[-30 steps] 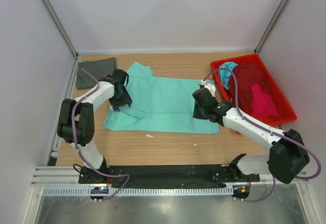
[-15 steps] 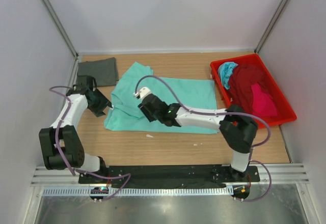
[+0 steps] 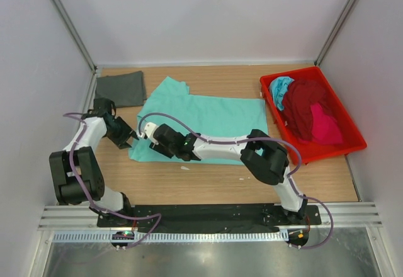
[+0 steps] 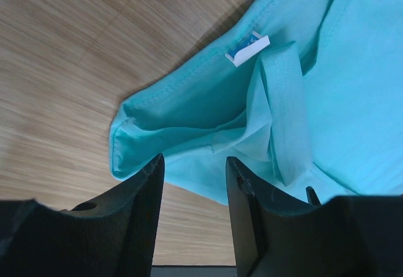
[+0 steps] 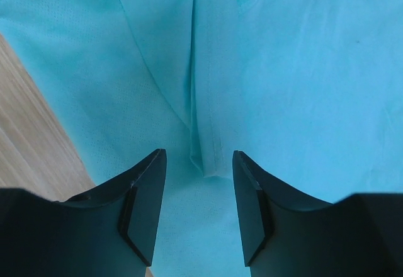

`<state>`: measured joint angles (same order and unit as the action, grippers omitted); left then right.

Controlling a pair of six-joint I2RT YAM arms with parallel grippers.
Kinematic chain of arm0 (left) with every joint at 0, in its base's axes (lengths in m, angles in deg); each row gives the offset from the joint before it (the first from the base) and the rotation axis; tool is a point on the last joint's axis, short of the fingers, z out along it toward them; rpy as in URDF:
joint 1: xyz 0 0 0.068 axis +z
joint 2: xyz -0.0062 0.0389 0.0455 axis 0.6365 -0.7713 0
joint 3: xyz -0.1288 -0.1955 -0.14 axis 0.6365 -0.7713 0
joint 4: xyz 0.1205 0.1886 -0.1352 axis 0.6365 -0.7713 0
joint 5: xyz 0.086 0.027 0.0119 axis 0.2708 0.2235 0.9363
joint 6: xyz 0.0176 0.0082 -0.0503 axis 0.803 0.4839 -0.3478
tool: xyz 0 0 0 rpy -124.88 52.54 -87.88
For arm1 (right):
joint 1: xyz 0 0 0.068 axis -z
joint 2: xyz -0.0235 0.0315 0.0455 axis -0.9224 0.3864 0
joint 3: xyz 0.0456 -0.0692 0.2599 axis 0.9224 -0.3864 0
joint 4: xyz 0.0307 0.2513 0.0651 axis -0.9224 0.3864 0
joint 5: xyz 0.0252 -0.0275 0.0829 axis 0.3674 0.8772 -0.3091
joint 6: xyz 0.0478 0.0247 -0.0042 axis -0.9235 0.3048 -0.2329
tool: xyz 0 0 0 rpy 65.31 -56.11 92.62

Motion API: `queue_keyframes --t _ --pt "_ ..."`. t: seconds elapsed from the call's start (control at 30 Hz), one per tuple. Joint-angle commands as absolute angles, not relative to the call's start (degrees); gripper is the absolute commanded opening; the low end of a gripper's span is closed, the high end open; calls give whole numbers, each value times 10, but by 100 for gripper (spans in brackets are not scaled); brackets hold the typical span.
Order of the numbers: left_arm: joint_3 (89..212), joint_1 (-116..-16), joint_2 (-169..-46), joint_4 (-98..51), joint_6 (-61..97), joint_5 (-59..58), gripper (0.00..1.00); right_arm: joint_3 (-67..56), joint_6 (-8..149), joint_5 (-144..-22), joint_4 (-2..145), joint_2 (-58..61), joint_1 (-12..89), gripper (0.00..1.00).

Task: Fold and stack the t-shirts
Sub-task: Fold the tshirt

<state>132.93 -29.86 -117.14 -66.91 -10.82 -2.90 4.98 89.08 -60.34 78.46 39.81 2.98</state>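
The left fingers [image 4: 143,201] stand moderately apart with nothing between them. In the left wrist view, the mint green shirt [image 4: 327,101] has its rumpled edge just past the fingertips. From there it spreads from 12 o'clock round to 4 o'clock. A small white tag [image 4: 247,47] with a blue mark sticks out of the shirt's seam at 1 o'clock. Any writing on it is too small to read. Bare desk [image 4: 69,69] fills the view from 8 to 11 o'clock.

The right fingers [image 5: 143,201] are also parted and empty, hovering over the same shirt, which fills nearly their whole view. A hemmed strip [image 5: 211,101] of cloth runs down from 12 o'clock and ends just ahead of the gap between the fingertips. A sliver of desk shows at 8 o'clock.

From above, both sets of fingers are close together at the shirt's 8 o'clock corner. The left fingers are at its edge and the right fingers are over the cloth. The mint green shirt lies spread in the middle of the desk. A dark grey shirt [image 3: 121,89] lies folded at the desk's 11 o'clock corner, near the mint one. At 2 o'clock a red tray [image 3: 334,152] holds a turquoise shirt [image 3: 280,88], a maroon shirt [image 3: 305,104] and a pink shirt [image 3: 326,128], bunched together.
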Motion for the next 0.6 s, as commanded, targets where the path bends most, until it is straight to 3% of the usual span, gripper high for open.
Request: queue_keyframes --t 0.0,0.23,0.33,0.43,0.57 --pt "1321 -290 -1171 -651 -93 -46 45 77 936 -588 794 411 27 52" --pt "1315 -288 -1162 -652 -92 -29 47 88 958 -558 787 430 22 46" --pt "1318 -288 -1158 -654 -90 -19 48 88 958 -527 771 433 22 31" --pt "1322 -288 -1161 -658 -88 -16 48 89 959 -496 746 436 22 10" --pt "1329 -288 -1165 -658 -88 -5 48 79 950 -455 717 433 23 1"
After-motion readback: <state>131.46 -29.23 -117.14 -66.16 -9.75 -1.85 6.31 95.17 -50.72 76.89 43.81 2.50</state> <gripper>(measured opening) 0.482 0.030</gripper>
